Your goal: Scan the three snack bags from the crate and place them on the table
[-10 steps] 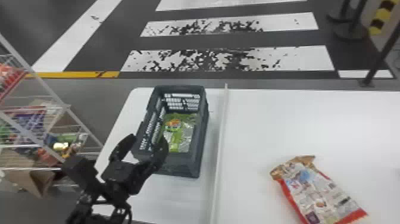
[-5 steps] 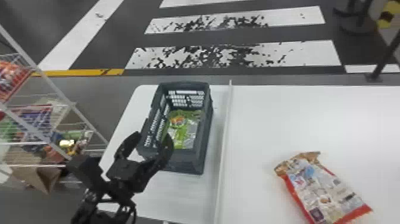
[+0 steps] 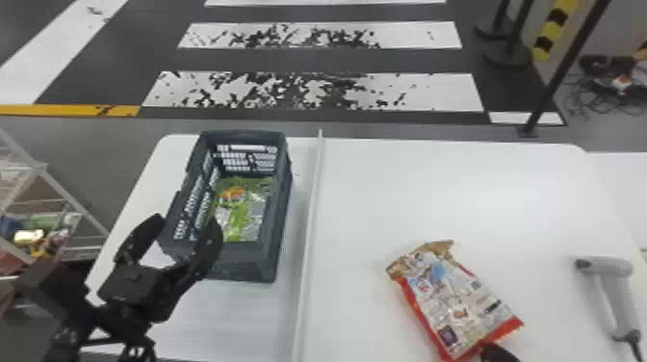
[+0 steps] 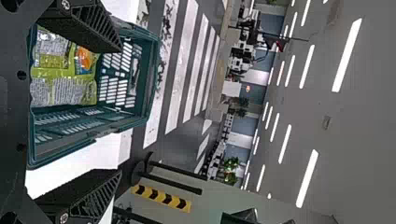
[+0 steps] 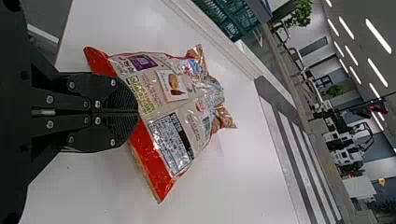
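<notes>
In the head view you see, at left, a white wire rack [image 3: 72, 200] holding assorted packets [image 3: 29, 236]; across the floor, worn white crossing stripes [image 3: 332, 91] and a yellow line [image 3: 58, 110]; at upper right, a dark post [image 3: 569, 62], a yellow-and-black striped guard [image 3: 551, 33] and tangled cables [image 3: 607, 86]. Your left wrist view adds ceiling lights [image 4: 348, 53].

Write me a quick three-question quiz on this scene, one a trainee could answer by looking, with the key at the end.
1. Multiple choice: How does the green snack bag lie relative to the crate?
a) beside it
b) under it
c) inside it

2. True or false: The fingers of the left gripper stand apart.

3. Fill in the blank: In the head view, the gray scanner lies to the ____ of the red-edged snack bag.

Key: 1. c; 2. true; 3. right
</notes>
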`<action>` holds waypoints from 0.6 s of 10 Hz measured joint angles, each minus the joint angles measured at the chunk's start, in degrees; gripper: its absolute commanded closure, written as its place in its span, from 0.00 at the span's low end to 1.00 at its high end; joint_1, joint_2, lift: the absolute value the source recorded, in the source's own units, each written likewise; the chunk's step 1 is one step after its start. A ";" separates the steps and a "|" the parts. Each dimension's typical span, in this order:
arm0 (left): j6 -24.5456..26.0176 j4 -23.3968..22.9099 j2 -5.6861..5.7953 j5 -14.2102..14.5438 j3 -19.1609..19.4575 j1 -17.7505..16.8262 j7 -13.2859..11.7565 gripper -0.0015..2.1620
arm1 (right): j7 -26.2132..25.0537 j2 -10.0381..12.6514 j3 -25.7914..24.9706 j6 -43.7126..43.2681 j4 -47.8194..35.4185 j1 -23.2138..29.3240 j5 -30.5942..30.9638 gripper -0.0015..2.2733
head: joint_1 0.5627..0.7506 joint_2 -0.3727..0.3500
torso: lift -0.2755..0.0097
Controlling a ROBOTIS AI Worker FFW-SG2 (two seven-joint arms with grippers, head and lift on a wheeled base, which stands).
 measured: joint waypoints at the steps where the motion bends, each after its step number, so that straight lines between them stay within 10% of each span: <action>1: -0.28 -0.03 0.00 0.05 0.09 0.18 -0.06 0.04 | -0.19 -0.02 1.04 -1.01 1.54 -0.62 0.87 0.96 | 0.70 0.62 | 0.84; 6: -1.07 0.23 -0.09 0.09 -0.01 0.32 -0.12 0.04 | -0.29 -0.08 6.94 -1.92 1.60 -1.17 2.42 0.96 | 0.70 0.76 | 0.84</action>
